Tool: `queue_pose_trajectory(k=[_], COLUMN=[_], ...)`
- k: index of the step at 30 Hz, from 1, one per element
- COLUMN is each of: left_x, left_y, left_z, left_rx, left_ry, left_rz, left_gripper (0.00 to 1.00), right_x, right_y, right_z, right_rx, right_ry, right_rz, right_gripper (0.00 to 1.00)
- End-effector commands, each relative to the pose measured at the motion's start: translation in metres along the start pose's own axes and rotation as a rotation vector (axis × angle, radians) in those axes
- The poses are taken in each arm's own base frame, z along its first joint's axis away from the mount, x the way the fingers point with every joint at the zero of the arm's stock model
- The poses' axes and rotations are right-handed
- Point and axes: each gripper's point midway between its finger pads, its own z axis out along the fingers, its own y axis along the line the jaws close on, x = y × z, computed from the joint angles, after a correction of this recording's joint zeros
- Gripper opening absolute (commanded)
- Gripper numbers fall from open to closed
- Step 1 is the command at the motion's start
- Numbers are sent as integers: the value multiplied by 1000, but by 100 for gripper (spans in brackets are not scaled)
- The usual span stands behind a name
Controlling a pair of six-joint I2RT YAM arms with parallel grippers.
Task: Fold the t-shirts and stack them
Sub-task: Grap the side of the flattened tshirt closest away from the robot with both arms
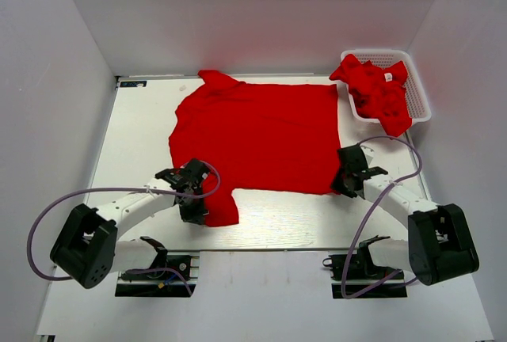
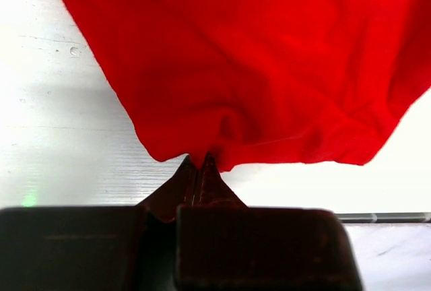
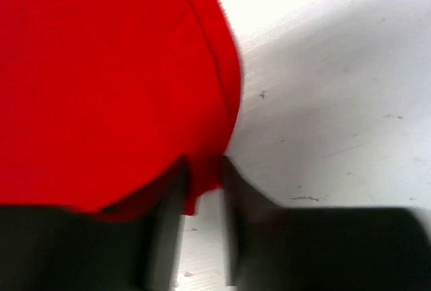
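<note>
While one red spread t-shirt lies flat in the middle of the table, the top view puts the left gripper at its near-left sleeve and the right gripper at its near-right hem corner. A heap of t-shirts waits crumpled in the white basket at far right. Judged step: taking the two near corners for the first fold, nothing stacked yet. Left wrist view: the fingers are pressed together, pinching a puckered edge of the shirt. Right wrist view, blurred: the fingers stand on either side of the hem, partway apart, and whether they bite cannot be told. Next move calls for a firm right-hand pinch, then both corners lifted evenly and carried toward the far edge. Writing: none legible; a small white tag shows on the heap, too small to read.
</note>
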Motion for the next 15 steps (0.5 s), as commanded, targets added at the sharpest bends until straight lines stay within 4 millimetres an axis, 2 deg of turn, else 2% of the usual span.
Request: queue_pose_trajectory(k=[1, 5, 9, 13, 15], left_x=[-13, -19, -32, -52, -59], left_y=[-9, -15, -22, -37, -37], left_z=[-11, -18, -30, -47, -47], left_rx=[42, 60, 70, 112, 112], left_ry=[-63, -82, -122, -187, -198], left_rz=[10, 19, 44, 63, 52], left_gripper=[0, 0, 0, 0, 0], right_x=[4, 1, -6, -11, -16], right_y=[5, 6, 8, 15, 20], right_z=[1, -2, -3, -5, -7], right_rx=[-27, -45, -49, -70, -78], right_ry=[10, -8, -27, -26, -26], right_rz=[27, 24, 7, -13, -25], right_gripper=[25, 0, 0, 0, 0])
